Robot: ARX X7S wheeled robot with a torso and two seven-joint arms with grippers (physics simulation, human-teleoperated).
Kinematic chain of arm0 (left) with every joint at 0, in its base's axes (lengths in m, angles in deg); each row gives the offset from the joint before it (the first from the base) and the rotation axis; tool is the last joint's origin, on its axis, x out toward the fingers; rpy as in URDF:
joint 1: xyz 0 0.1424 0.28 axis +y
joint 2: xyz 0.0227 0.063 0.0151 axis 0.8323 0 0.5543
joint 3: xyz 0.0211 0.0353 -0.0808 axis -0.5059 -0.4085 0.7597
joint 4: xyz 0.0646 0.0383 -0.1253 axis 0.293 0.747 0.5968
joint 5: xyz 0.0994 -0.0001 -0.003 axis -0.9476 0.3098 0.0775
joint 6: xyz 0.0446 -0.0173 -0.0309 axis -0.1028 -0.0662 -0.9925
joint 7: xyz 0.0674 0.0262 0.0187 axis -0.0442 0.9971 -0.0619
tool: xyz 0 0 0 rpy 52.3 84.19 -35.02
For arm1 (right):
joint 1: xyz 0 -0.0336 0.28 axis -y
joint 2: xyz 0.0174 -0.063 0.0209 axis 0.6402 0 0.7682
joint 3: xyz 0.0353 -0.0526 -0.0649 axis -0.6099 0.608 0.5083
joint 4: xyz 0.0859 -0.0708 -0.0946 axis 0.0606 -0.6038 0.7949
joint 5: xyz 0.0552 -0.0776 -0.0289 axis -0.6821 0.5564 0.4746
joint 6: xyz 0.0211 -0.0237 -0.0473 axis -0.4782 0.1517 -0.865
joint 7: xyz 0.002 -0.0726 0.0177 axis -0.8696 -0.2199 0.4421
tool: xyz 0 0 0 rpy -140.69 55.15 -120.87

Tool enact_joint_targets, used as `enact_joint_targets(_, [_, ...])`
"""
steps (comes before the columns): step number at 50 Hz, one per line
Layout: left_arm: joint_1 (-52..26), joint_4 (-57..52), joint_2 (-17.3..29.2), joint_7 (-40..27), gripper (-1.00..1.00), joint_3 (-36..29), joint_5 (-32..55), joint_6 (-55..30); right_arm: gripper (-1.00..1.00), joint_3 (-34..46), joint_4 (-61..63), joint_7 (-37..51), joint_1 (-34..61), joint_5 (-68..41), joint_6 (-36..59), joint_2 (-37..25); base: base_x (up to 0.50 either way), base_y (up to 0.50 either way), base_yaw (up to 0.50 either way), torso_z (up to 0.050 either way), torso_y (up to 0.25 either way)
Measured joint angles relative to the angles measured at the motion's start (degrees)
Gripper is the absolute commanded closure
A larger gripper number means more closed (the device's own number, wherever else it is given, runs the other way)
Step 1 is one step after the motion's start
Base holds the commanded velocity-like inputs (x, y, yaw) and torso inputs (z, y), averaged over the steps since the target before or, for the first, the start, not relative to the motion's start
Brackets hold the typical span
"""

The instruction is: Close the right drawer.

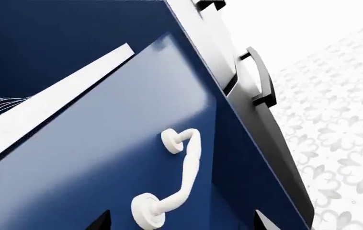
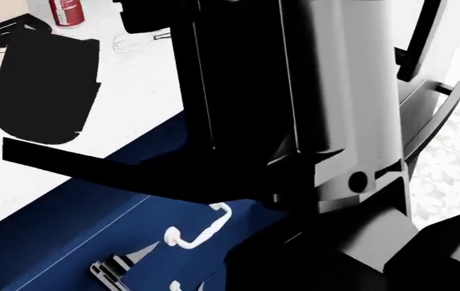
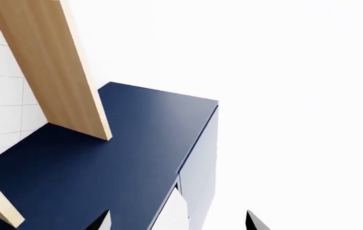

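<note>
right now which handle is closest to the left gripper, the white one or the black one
The white curved handle on the navy drawer front. It sits just ahead of the left gripper, while the black bar handle is farther off on the steel drawer beside it.

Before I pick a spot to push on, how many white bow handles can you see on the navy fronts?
2: one white bow handle on the right drawer front, and the tip of a second handle below it in the head view. The arm may hide others.

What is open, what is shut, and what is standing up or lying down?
right drawer: pulled partly out, not shut.
left gripper: open, empty, near the white handle.
right gripper: open, empty.
red can: upright on the counter.
whisk: lying on the counter.
</note>
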Motion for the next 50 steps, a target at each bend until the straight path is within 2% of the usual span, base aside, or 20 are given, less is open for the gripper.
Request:
enact_joint_targets(31, [-1.2, -0.4, 2.9, -0.7, -1.0, 6.4, -0.8, -5.2, -1.0, -2.8, -1.0, -1.5, 0.9, -3.2, 0.4, 0.5, 0.0, 0.0, 0.0, 0.0, 0.0])
enact_joint_targets(50, [-0.9, -0.7, 5.9, -2.3, -1.0, 11.6, -0.8, -7.1, -1.0, -3.6, -1.4, -3.6, 1.4, -1.3, -2.3, 2.0, 0.0, 0.0, 0.0, 0.0, 0.0])
